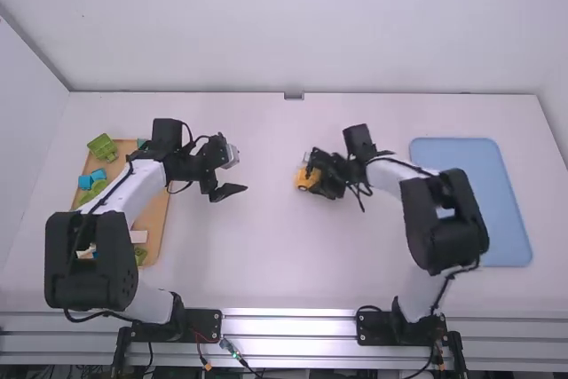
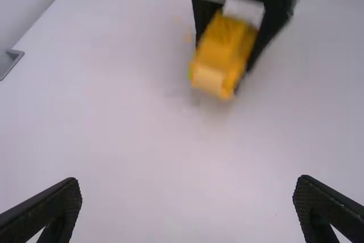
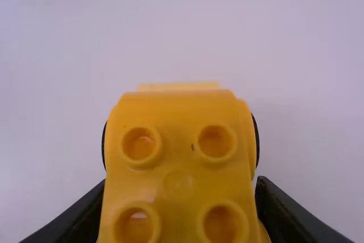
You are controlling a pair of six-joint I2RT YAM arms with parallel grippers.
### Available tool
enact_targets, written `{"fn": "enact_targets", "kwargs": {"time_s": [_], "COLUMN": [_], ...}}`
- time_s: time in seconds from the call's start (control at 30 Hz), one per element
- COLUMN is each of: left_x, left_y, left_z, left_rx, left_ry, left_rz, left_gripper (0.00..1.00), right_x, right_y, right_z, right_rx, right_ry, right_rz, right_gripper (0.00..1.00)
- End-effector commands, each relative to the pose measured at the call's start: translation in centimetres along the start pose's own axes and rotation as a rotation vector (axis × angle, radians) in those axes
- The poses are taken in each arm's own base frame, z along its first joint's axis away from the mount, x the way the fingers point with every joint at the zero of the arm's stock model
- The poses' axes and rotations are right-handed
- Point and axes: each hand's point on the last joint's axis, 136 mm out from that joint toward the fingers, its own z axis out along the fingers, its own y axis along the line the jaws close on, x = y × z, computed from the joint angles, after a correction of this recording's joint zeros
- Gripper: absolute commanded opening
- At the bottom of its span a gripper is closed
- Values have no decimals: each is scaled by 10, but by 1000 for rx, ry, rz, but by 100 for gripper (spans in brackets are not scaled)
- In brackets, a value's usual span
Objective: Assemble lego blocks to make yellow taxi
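Note:
In the high view my left gripper [image 1: 232,177] stands left of the middle over bare table, and the right gripper [image 1: 318,185] is at the middle with the yellow block piece [image 1: 306,178]. The left wrist view has my left gripper [image 2: 187,209] wide open with nothing between its fingers; farther off, the yellow piece [image 2: 223,49] is between the right gripper's fingers. Up close in the right wrist view, the yellow piece [image 3: 179,163] shows studs on top and dark rounds at its sides, with my right gripper [image 3: 181,214] shut on it.
A wooden tray [image 1: 156,219] with green blocks [image 1: 102,146], blue blocks [image 1: 98,177] and other pieces lies at the left, partly under the left arm. A blue tray [image 1: 479,166] lies at the right, partly behind the right arm.

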Motion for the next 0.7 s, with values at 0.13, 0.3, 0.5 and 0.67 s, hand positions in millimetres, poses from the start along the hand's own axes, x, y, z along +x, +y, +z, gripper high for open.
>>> {"fn": "enact_targets", "kwargs": {"time_s": [0.13, 0.3, 0.5, 0.67], "left_x": [3, 0, -3, -4], "left_y": [5, 7, 11, 15], "left_z": [-3, -3, -3, -3], "left_rx": [-28, -34, -50, -63], "left_ry": [23, 14, 2, -3], "left_rz": [21, 34, 57, 73], "left_gripper": [99, 99, 99, 99], "right_x": [69, 163, 244, 287], "right_y": [-94, -129, -132, -124], "right_z": [-107, -174, -190, -177], "right_rx": [401, 589, 657, 645], "right_ry": [111, 92, 46, 63], "right_rz": [291, 684, 964, 1078], "right_gripper": [38, 43, 40, 42]}}
